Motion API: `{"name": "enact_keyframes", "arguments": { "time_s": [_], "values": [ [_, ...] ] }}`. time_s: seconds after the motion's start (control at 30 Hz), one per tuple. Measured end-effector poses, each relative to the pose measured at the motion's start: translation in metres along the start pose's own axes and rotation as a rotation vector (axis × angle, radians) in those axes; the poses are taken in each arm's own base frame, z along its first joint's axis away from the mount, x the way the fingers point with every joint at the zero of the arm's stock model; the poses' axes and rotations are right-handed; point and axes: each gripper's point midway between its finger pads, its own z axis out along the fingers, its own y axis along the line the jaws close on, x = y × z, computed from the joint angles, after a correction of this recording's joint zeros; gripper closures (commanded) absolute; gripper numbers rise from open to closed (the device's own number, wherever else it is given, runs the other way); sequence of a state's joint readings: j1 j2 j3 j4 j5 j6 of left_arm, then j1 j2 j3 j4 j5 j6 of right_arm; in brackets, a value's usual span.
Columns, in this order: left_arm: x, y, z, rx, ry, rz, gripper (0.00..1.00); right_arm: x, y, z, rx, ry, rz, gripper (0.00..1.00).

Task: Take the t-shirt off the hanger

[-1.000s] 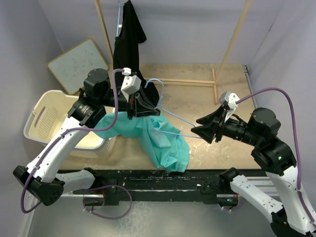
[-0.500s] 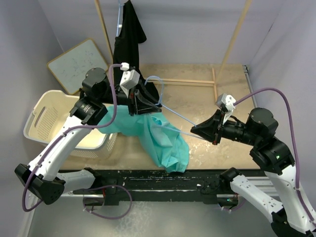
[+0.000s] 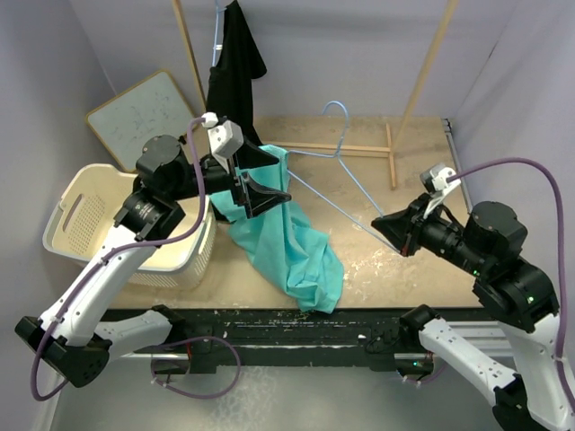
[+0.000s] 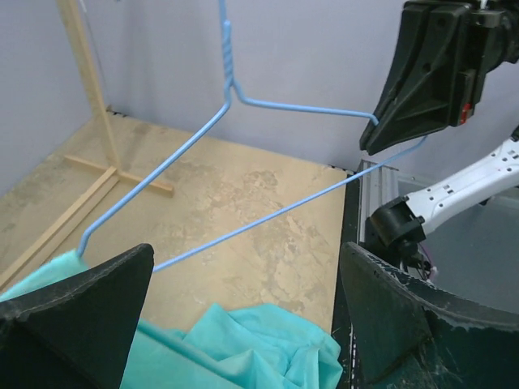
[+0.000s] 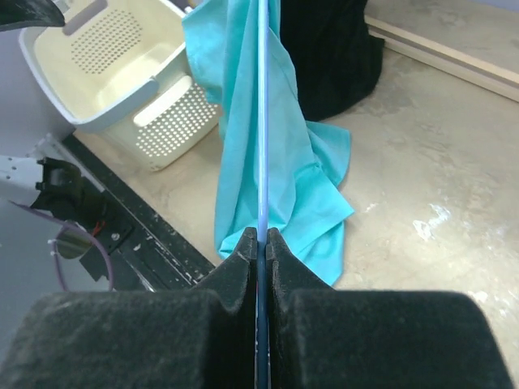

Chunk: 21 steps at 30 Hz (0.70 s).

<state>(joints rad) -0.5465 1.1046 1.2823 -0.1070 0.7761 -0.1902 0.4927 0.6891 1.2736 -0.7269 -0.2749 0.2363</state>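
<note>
The teal t-shirt [image 3: 292, 247] hangs crumpled from beside the basket down to the floor [image 4: 243, 348] [image 5: 272, 162]. The light blue wire hanger [image 3: 346, 175] is lifted and slants across the middle. Its left shoulder tip still touches the cloth's top edge [image 4: 227, 105]. My right gripper [image 3: 382, 224] is shut on the hanger's bottom wire [image 5: 263, 121], which runs straight out between the pads [image 5: 261, 235]. My left gripper [image 3: 269, 175] is open just above the shirt with nothing between its fingers [image 4: 247, 259].
A white laundry basket [image 3: 81, 211] stands at the left [image 5: 105, 49]. A black garment [image 3: 234, 72] hangs at the back. A wooden rack frame [image 3: 391, 153] crosses the far floor, and a whiteboard [image 3: 144, 108] leans at the back left.
My left gripper opened, let go and drew back to the left. My right gripper shut on the hanger wire and pulled it right. The hanger swung out of most of the shirt.
</note>
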Motion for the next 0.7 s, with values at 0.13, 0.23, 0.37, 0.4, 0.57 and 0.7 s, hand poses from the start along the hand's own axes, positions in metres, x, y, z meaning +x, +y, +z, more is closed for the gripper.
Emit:
{"name": "enact_keyframes", "arguments": {
  "time_s": [0.13, 0.23, 0.37, 0.4, 0.57, 0.7],
  "values": [
    [0.002, 0.008, -0.006, -0.075, 0.001, -0.008, 0.00, -0.001, -0.007, -0.013, 0.066, 0.012, 0.006, 1.00],
    [0.009, 0.016, -0.013, -0.148, 0.017, -0.020, 0.01, 0.004, -0.008, -0.021, 0.084, 0.056, 0.017, 1.00],
    [0.016, 0.022, -0.021, -0.211, 0.045, -0.028, 0.02, 0.014, -0.002, -0.023, 0.055, 0.128, 0.033, 1.00],
    [0.018, 0.022, -0.023, -0.222, 0.051, -0.028, 0.02, 0.018, -0.001, -0.023, 0.051, 0.147, 0.039, 1.00],
    [0.030, 0.023, -0.029, -0.247, 0.073, -0.034, 0.03, 0.036, -0.001, -0.029, 0.063, 0.221, 0.079, 1.00],
    [0.041, 0.025, -0.031, -0.259, 0.100, -0.047, 0.06, 0.038, -0.001, -0.038, 0.079, 0.236, 0.093, 1.00]
  ]
}}
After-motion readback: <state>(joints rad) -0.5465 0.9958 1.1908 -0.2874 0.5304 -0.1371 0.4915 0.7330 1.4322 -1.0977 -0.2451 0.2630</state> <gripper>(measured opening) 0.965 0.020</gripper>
